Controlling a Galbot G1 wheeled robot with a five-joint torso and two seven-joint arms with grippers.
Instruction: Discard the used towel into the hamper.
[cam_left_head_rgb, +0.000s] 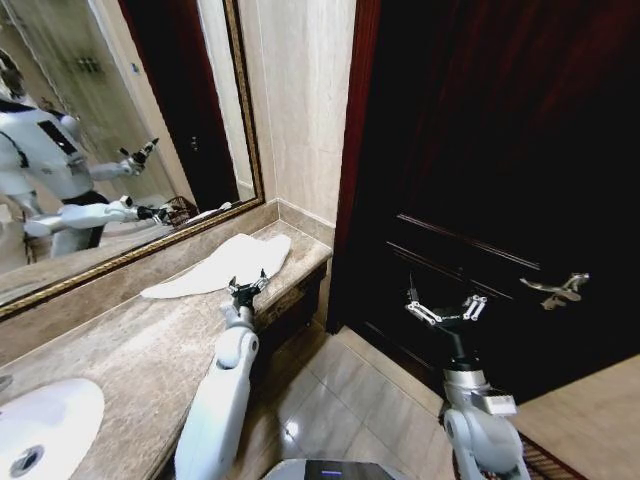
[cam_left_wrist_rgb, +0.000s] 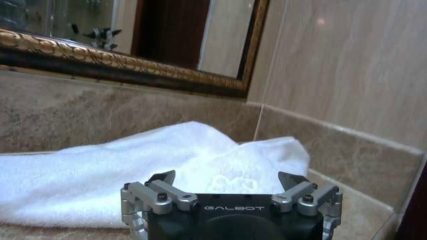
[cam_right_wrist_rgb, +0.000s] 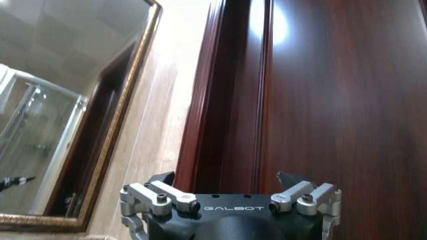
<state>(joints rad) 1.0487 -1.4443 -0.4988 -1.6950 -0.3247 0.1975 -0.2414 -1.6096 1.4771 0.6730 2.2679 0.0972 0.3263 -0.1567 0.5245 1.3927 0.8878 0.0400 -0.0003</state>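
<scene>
Your left gripper (cam_left_head_rgb: 247, 287), jaws spread, sits just short of the white towel (cam_left_head_rgb: 222, 265), which stretches left-to-right along the far countertop (cam_left_head_rgb: 130, 345); your right gripper (cam_left_head_rgb: 446, 309), also spread, hangs well apart by the door (cam_left_head_rgb: 480, 150).

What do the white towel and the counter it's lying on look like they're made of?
The white towel looks like soft terry cotton: fuzzy, matte, loosely rumpled. The beige veined counter looks like polished marble or similar stone: mottled veins, slight sheen. The left tool hovers open at the towel's edge.
</scene>
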